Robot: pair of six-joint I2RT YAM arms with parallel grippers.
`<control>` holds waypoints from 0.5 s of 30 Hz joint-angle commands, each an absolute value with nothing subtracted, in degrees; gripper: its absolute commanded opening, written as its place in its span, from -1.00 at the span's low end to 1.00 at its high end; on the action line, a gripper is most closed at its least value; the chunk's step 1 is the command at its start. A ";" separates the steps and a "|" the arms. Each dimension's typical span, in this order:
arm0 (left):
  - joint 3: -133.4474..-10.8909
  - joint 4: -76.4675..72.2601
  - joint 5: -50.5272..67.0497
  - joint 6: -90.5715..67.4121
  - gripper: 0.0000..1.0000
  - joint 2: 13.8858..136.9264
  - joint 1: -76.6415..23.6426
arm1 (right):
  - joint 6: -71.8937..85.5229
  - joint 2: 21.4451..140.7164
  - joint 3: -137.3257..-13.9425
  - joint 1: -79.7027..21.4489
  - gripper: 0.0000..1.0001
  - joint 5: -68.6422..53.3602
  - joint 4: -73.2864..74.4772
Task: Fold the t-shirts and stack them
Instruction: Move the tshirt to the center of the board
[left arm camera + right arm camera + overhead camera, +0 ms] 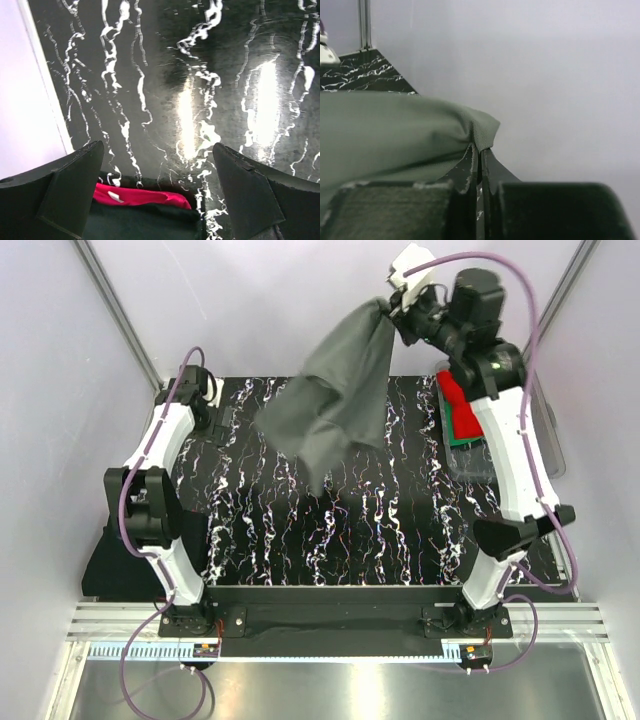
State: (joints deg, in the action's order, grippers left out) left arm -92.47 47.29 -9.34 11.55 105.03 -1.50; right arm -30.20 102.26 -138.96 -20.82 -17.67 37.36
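My right gripper (pixel 392 308) is raised high at the back right and shut on an edge of the dark grey t-shirt (pixel 335 405), which hangs down in the air over the table. In the right wrist view the jaws (pixel 481 150) pinch a fold of that shirt (pixel 395 130). My left gripper (pixel 222 418) is low at the table's back left, open and empty. Between its fingers (pixel 157 147) I see the marbled table; at the bottom edge lie a red shirt (pixel 145 196) and a dark shirt (pixel 140 222) on top of it.
A clear plastic tub (pixel 480 455) stands at the table's right edge with a red shirt (pixel 452 390) and a green shirt (pixel 462 425) inside. A black cloth (pixel 110 560) lies on the table's front left corner. A pale wall (pixel 30 100) borders the table.
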 commanded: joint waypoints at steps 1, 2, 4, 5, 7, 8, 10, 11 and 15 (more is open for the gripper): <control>-92.38 45.88 -8.08 10.90 0.93 100.46 -1.93 | -27.34 106.52 -131.88 -20.13 -0.83 -13.57 36.83; -92.03 45.88 -8.00 10.72 0.93 100.20 -1.93 | -27.07 107.31 -129.57 -20.13 -0.66 -11.80 35.35; -91.15 45.70 -7.04 10.46 0.93 99.85 -1.93 | -25.50 111.78 -126.40 -20.04 -0.10 -4.62 35.42; -90.79 45.79 -6.68 10.20 0.93 99.76 -1.93 | -25.05 113.36 -125.95 -19.87 -0.07 -2.66 36.12; -90.18 45.79 -5.72 9.93 0.93 99.41 -1.93 | -24.53 114.79 -122.81 -19.69 -0.05 -1.23 36.74; -90.00 45.70 -5.45 9.76 0.93 99.14 -1.93 | -24.61 114.18 -120.96 -19.69 -0.04 -2.01 36.65; -89.48 45.79 -4.23 9.76 0.93 98.88 -2.02 | -24.70 110.84 -114.39 -19.86 -0.02 -6.22 36.65; -89.30 45.79 -3.96 9.93 0.93 98.88 -2.02 | -24.96 107.96 -111.91 -19.86 -0.02 -7.98 37.17; -88.51 45.88 -2.46 11.68 0.92 98.44 -2.72 | -33.55 98.91 -96.36 -19.95 -0.07 -21.42 40.69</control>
State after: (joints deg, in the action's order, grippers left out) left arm -89.10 46.96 -5.13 10.70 101.30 -2.13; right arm -28.05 112.27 -101.65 -19.75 -11.75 39.09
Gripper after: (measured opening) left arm 0.966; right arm 0.472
